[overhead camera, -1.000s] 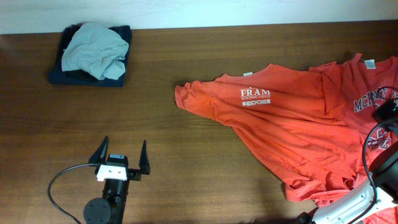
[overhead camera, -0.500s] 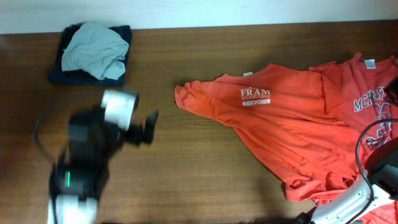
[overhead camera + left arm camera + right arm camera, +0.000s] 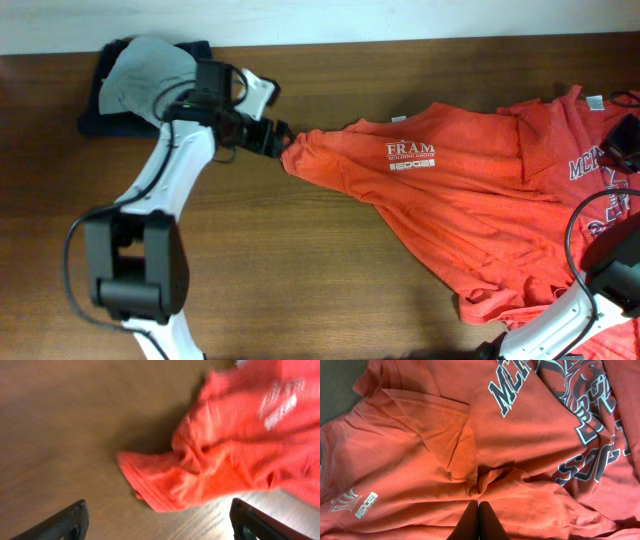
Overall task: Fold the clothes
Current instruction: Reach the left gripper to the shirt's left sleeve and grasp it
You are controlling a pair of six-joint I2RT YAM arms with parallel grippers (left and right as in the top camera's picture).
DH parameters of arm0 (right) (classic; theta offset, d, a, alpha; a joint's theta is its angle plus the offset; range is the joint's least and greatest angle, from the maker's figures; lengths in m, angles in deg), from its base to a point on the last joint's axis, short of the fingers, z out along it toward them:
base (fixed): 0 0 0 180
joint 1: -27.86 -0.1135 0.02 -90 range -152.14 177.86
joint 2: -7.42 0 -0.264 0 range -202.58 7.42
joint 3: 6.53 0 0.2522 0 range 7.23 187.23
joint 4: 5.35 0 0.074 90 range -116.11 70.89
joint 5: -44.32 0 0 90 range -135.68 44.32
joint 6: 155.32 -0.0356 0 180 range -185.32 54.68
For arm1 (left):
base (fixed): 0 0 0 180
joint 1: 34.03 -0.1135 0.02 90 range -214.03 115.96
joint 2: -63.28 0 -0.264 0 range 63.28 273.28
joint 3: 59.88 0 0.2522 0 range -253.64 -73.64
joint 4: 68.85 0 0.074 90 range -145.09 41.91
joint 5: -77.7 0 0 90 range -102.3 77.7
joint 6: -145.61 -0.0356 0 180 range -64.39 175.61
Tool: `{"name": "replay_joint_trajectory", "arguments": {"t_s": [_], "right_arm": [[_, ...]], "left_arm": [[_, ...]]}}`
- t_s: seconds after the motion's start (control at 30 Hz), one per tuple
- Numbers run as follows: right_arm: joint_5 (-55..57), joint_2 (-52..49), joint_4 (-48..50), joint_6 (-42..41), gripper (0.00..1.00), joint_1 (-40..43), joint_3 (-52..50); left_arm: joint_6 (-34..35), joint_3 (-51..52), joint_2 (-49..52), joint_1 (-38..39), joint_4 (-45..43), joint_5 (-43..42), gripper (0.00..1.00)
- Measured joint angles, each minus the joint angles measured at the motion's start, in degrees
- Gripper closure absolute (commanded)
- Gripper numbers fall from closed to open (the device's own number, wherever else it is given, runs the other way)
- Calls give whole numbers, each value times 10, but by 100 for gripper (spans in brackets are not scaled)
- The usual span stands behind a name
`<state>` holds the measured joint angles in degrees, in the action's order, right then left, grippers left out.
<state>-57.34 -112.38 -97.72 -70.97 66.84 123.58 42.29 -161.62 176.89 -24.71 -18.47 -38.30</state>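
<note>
One shirt sleeve (image 3: pixel 165 487) seemingly beneath left tool (image 3: pixel 159 519).

Left arm (image 3: pixel 175 165): white, tube-shaped links set between bulky black joint housings, with a large black block low down. Carries a white casing at the wrist and turns black beyond it, out to the left gripper (image 3: pixel 272 135). Trails a thin black cable (image 3: pixel 68 255) in a loop beside the lower housing. From the left wrist camera, broad black fingers (image 3: pixel 64 522) with rounded corners. Right arm (image 3: pixel 560 322): one white link, a black joint, a black cable loop (image 3: pixel 569 240). Right gripper (image 3: pixel 478 519): two slim, dark, tapering fingers.
</note>
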Motion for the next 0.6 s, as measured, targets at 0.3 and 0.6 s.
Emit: {"name": "replay_joint_trajectory", "arguments": {"t_s": [0.3,0.6], "right_arm": [[25,0,0,2,96,0,0],[34,0,2,3,95,0,0]], "left_arm": [[-197,0,34,22,14,27,19],[-260,-2,73,23,-37,45,20]]}}
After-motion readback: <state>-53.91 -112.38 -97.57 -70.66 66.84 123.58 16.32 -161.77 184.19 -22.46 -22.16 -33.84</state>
